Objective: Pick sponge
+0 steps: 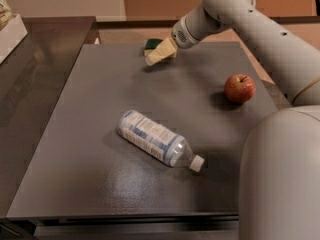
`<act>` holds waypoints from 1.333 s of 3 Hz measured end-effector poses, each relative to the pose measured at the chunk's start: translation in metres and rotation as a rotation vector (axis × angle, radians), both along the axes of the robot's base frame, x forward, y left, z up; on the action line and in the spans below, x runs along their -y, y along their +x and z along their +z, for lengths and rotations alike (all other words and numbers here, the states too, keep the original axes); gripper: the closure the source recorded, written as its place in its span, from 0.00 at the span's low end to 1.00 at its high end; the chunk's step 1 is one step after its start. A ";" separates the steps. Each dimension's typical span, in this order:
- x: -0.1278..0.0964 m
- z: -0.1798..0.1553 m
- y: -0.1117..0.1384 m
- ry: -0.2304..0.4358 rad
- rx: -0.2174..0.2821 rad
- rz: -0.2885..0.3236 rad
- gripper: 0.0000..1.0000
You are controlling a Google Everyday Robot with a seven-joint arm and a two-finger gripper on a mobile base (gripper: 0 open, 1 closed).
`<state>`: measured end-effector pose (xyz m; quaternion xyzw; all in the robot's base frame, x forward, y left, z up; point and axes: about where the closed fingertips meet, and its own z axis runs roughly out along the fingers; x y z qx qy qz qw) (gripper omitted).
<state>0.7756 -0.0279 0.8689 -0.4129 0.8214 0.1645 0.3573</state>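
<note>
The sponge lies at the far edge of the dark grey table, just left of centre. Only its dark green top and a sliver of pale base show, because the gripper covers its right and front part. My gripper is pale and wedge-shaped. It reaches in from the upper right on the white arm and sits low, right at the sponge and overlapping it in the view. I cannot see whether it touches the sponge.
A clear plastic water bottle with a white cap lies on its side mid-table. A red apple stands at the right. A white box is on the counter at far left. The robot's body fills the lower right.
</note>
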 end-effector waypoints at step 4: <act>0.012 -0.021 0.028 -0.012 -0.012 -0.049 0.59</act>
